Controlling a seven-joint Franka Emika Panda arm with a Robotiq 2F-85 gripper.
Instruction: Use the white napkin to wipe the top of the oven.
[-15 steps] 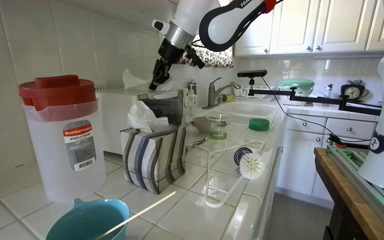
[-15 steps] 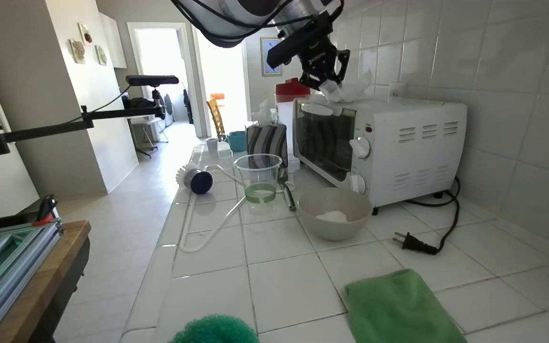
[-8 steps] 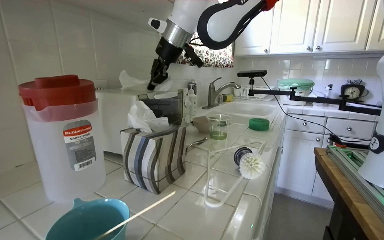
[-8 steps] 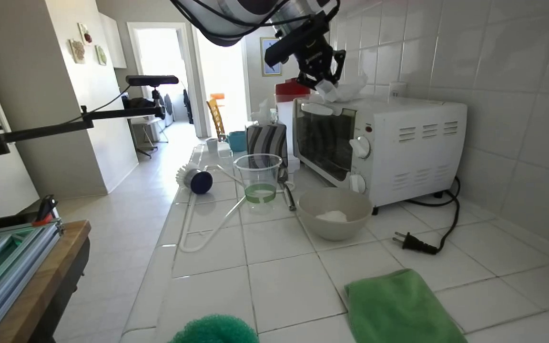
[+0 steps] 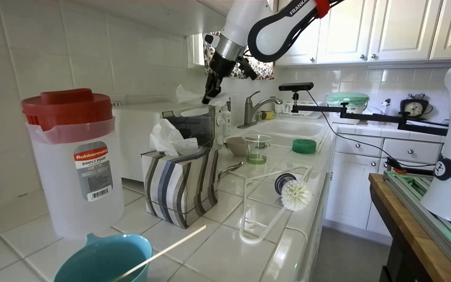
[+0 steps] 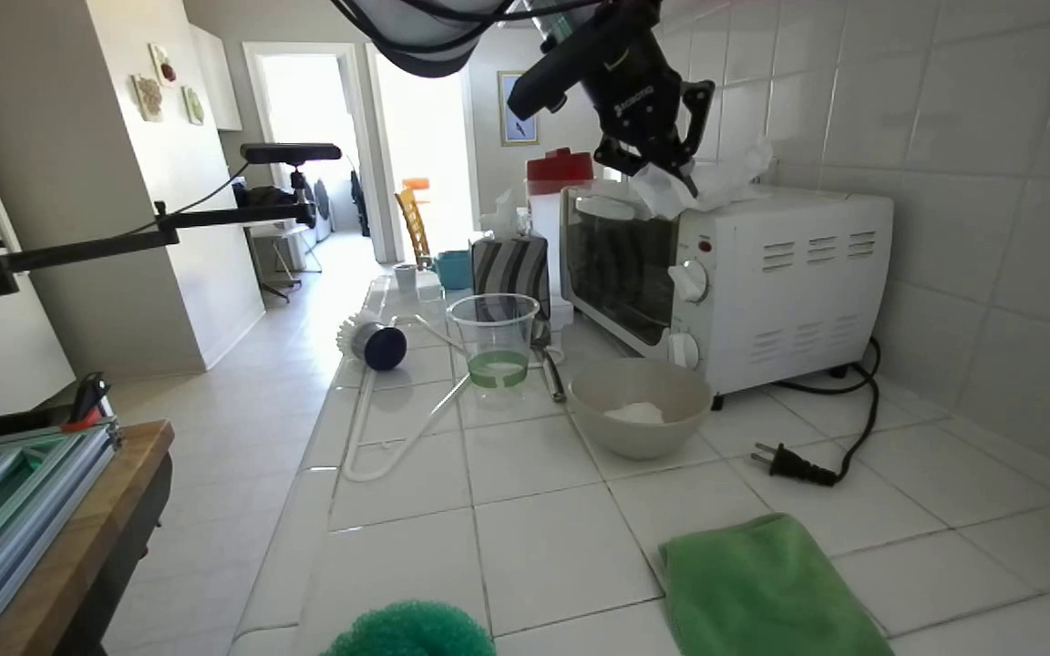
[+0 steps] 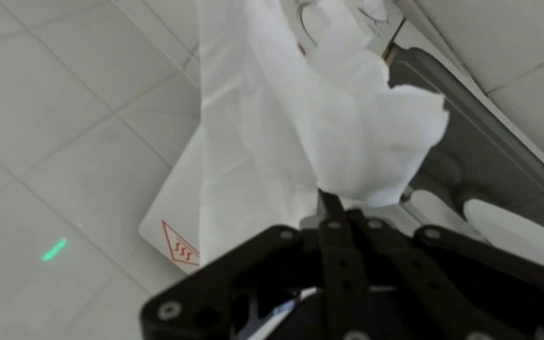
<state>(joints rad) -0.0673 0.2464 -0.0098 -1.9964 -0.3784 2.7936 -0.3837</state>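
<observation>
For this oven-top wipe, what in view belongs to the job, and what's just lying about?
Belongs to the job:
gripper
white napkin
white toaster oven

Just lying about:
green cloth
green scrubber
beige bowl
clear cup
tissue box
dish brush
pitcher
teal cup

White napkin, black claw, apparently floral curtain

I hold the soft, crumpled white paper napkin pinched, its ends flaring, over the front top edge of the boxy white dark-windowed toaster oven.
</observation>
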